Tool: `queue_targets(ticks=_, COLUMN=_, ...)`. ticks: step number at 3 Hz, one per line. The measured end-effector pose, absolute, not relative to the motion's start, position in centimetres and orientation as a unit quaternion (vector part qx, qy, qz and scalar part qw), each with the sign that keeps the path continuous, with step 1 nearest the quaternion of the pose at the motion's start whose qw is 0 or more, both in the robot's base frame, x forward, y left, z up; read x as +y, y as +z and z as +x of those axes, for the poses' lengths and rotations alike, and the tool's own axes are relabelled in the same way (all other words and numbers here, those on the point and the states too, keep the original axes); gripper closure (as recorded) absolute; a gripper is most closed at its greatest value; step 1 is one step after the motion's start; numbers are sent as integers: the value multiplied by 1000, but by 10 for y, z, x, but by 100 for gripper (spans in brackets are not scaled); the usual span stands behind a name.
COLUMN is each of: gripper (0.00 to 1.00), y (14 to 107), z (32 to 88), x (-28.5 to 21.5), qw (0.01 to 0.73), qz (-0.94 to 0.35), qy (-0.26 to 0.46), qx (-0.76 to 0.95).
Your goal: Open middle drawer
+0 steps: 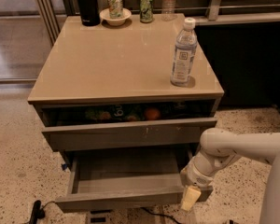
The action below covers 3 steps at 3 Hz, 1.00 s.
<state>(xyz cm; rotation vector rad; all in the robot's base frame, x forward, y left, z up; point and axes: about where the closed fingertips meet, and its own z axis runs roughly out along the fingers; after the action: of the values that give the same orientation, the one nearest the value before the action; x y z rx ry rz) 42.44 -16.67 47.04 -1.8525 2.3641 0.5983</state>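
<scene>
Grey-brown cabinet, camera view. The middle drawer (126,171) stands pulled out well past the drawer above it. Its bare grey floor is in plain sight and its slanted front runs near the bottom of my picture. I see the gripper (191,197) low at this drawer's right front corner, pointing down. It is open, but I cannot tell whether it touches the front or whether it has hold of anything. The white arm (238,148) enters from the right, and its far part is cut off by the frame edge. The top drawer (130,135) is ajar. In its shadowed interior I make out an orange round thing (151,113) and darker items I cannot name. On the beige top (107,59) a water bottle (183,50) stands upright near the right front corner. Along the back edge are a black flask (86,6) and a clear bottle (168,1), both cut off at the top. Between them are a can (115,3) in a white bowl (115,17) and a green can (146,7).
</scene>
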Motion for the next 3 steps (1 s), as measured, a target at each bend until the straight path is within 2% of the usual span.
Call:
queue_targets(ticks=1, gripper=42, y=468, z=429, x=-169, qw=75, qz=-594, qy=198, qx=776)
queue_targets(ticks=2, gripper=73, y=462, z=432, x=-177, qw=97, qz=-576, qy=216, qx=782)
queue_targets(ticks=3, gripper=100, y=461, z=434, x=-183, qw=113, qz=-560, qy=232, qx=787)
